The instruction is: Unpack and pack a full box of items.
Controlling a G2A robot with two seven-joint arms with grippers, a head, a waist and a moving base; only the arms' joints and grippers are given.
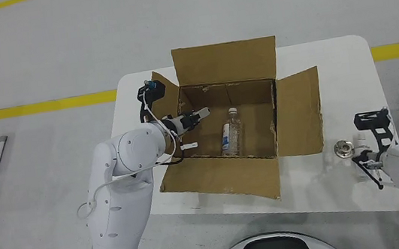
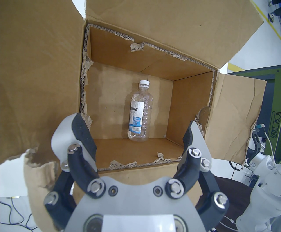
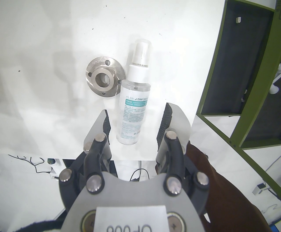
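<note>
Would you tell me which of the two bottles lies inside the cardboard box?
The white-capped clear bottle; the spray bottle lies on the table beside a metal flange.

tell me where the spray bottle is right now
In the right wrist view the spray bottle lies on the white table, close beside the metal flange, its base between the fingers of the open right gripper, right of the cardboard box.

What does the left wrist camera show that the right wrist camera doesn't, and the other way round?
Left wrist view: the open cardboard box with a clear bottle lying inside, beyond the open left gripper. Right wrist view: a spray bottle lying beside a metal flange, before the open right gripper. Shared: the white table and a green frame.
</note>
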